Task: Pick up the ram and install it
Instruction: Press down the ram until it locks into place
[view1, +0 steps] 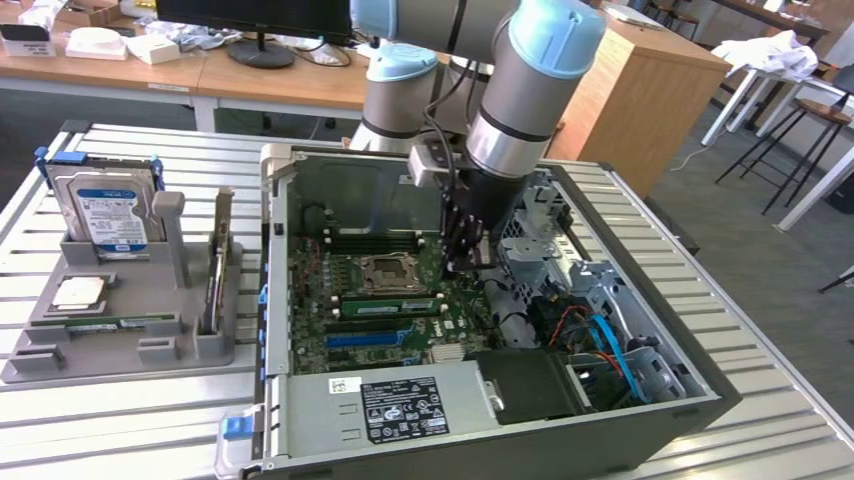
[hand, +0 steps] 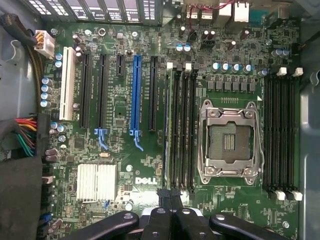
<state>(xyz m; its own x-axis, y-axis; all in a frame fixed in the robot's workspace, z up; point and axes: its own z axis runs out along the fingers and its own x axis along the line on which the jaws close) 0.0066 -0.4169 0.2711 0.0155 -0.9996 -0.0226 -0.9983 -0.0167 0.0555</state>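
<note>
Ram (view1: 390, 303) looks seated already, just beside the CPU socket (hand: 230, 137), long axis laid parallel to the socket's side. Gripper (hand: 171, 194) is closed on nothing, tips parked right over one end of it.

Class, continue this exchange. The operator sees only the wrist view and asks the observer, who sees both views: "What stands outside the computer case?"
Observer: A grey holder sits beside the case, on the exterior view's left.
Operator: What is in it?
Observer: A hard drive stands upright in it.
Operator: Anything else?
Observer: A small silver CPU chip lies flat beside the drive, nearer the camera.
</note>
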